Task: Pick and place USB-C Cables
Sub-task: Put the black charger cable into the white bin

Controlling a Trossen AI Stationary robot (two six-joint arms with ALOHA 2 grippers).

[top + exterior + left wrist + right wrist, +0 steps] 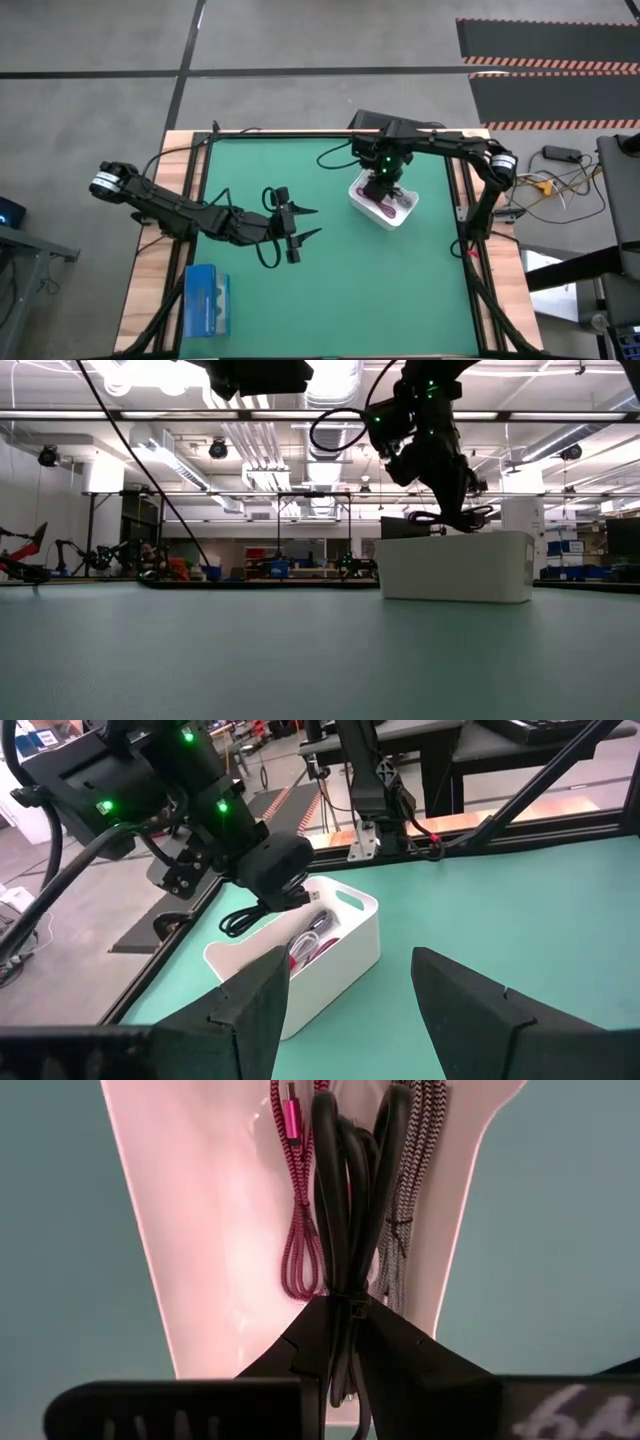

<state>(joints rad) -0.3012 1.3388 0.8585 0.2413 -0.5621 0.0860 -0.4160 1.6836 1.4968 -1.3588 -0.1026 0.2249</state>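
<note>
Hanging over a white bin (383,207) on the green table (400,290), the right gripper (345,1342) has its two dark fingers (290,1350) pinched tight on a bundled black USB-C cable (345,1200), whose loops stick out sideways from the claw's fingertips, just above the bin's open top. Directly under the bundle, on the bin's floor, lie a magenta-red cable (298,1210) to one side of the claw's line and a grey braided cable (412,1190) to the other, both stretched lengthwise along the bin. From table height, the black loops (455,518) show at the bin's upper rim (455,537), beside the claw's tip.

Across the table from that claw, the left gripper (300,225) hovers above bare green surface with its fingers (470,995) about half open and nothing between them, its tips pointed toward the bin. Its wrist camera looks past those fingers at the bin (345,945), the cable ends inside it and the right arm's claw above it. Behind the left claw, near the table's near-left corner, rests a flat blue box (206,300).
</note>
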